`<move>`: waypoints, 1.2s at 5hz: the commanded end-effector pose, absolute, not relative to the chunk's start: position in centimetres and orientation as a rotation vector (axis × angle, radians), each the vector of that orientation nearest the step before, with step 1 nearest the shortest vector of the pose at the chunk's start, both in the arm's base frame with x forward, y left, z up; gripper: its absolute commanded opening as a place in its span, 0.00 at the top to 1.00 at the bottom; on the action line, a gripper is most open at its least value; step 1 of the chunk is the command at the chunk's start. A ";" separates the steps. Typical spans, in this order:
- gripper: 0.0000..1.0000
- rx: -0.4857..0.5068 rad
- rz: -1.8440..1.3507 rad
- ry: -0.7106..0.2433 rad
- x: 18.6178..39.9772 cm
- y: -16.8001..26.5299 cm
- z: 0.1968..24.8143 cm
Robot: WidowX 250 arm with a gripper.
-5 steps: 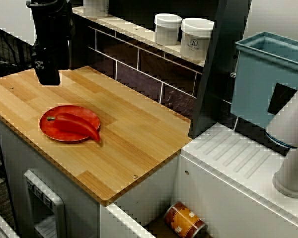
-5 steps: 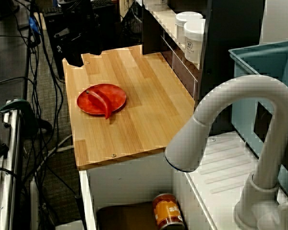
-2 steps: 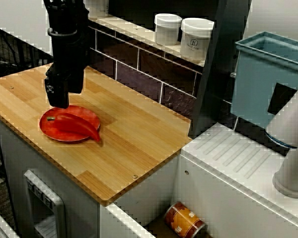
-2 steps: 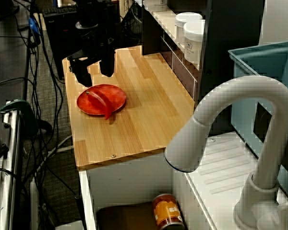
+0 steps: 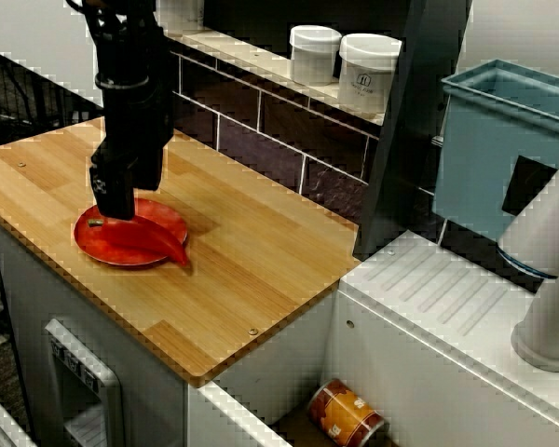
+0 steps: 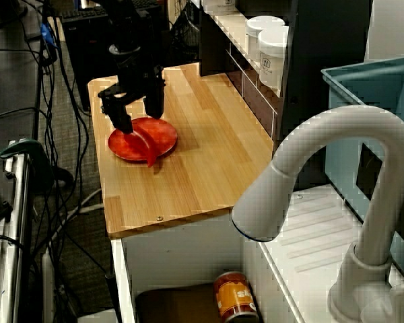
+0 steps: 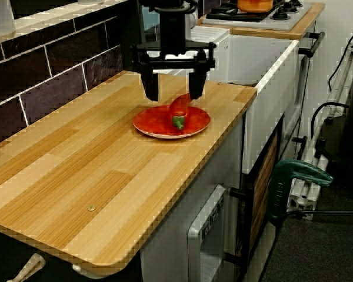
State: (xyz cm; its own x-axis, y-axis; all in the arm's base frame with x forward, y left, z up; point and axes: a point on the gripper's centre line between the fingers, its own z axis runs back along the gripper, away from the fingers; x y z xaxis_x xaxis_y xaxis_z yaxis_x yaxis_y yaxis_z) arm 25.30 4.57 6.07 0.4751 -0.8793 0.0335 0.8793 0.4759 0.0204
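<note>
On the worktop [image 7: 76,176], near its edge, a red plate [image 7: 150,124] sits, its shallow dish keeping the red pepper [image 7: 178,110] from rolling. The pincer [image 7: 173,88] hangs just above with fingers apart, spread wide enough to straddle the pepper's far end; contact cannot be told.

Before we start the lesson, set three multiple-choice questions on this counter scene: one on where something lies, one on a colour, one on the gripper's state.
1. The pepper lies: A beside the plate; B on the plate; C under the plate.
2. The plate is: A red; B blue; C white.
3. The gripper is: A shut on the pepper; B out of view; C open.
Answers: B, the pepper rests across the plate's face; A, it shows red in every view; C, its jaws stand apart above the plate.
</note>
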 end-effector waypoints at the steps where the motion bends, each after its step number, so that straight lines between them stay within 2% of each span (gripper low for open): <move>1: 0.00 -0.010 -1.082 -0.060 24.0 6.3 6.4; 5: 0.00 0.021 -1.033 -0.064 24.1 6.3 3.9; 6: 1.00 0.013 -1.020 -0.069 24.1 6.3 4.2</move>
